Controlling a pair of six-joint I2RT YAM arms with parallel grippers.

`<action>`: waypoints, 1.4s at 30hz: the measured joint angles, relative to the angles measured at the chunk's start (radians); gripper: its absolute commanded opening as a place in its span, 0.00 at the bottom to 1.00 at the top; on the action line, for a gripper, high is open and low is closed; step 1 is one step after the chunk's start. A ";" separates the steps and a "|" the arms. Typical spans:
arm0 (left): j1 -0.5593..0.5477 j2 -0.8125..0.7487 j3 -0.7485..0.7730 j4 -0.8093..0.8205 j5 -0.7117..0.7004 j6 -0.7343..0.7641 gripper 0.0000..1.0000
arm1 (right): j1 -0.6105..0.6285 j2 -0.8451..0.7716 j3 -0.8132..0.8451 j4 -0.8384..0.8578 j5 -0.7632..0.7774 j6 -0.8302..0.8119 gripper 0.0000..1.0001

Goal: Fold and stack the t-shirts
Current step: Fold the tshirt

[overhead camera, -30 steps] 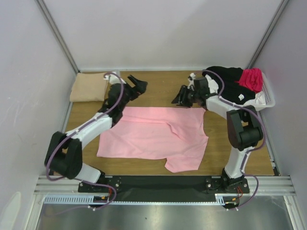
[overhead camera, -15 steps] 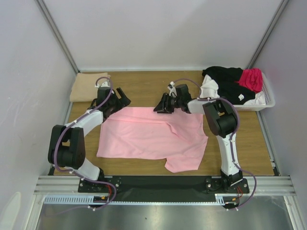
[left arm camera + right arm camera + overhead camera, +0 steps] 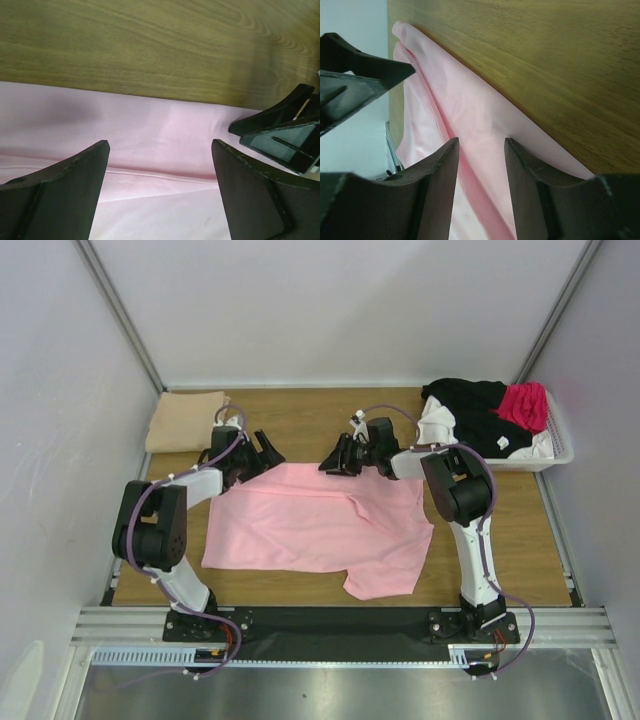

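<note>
A light pink t-shirt (image 3: pixel 320 525) lies spread on the wooden table (image 3: pixel 310 420), partly folded over itself. My left gripper (image 3: pixel 268 453) stands open at the shirt's far left edge, its fingers (image 3: pixel 70 185) wide apart over a hem of the pink t-shirt (image 3: pixel 150 175). My right gripper (image 3: pixel 333 459) is open at the far edge's middle, its jaws low over a fold of the pink t-shirt (image 3: pixel 480 130). Nothing is held. A folded tan t-shirt (image 3: pixel 185 420) lies at the far left corner.
A white plastic basket (image 3: pixel 560 450) at the far right holds black (image 3: pixel 470 405), magenta (image 3: pixel 525 405) and white (image 3: pixel 435 425) shirts. Grey walls enclose the table on three sides. The two grippers face each other closely along the shirt's far edge.
Both grippers came down from above the table to the pink shirt's far edge. The left one then slid right along that edge. The shirt has not moved.
</note>
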 measured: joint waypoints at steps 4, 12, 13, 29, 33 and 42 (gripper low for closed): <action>0.000 0.054 -0.002 0.009 0.008 -0.019 0.88 | 0.000 0.000 -0.002 0.001 0.008 0.006 0.48; 0.000 0.050 -0.021 -0.004 -0.011 -0.047 0.88 | 0.002 -0.008 -0.006 -0.009 0.034 0.014 0.48; 0.000 0.043 -0.022 -0.016 -0.016 -0.047 0.88 | 0.003 -0.010 -0.008 -0.010 0.038 0.015 0.48; 0.000 -0.135 -0.016 -0.440 -0.219 0.161 0.89 | 0.006 -0.018 -0.025 -0.002 0.070 0.044 0.47; 0.000 -0.195 0.018 -0.515 -0.269 0.205 0.91 | 0.005 -0.021 -0.026 -0.005 0.074 0.044 0.47; 0.000 -0.084 0.346 -0.572 -0.438 0.347 0.91 | 0.005 -0.029 -0.032 -0.013 0.084 0.043 0.47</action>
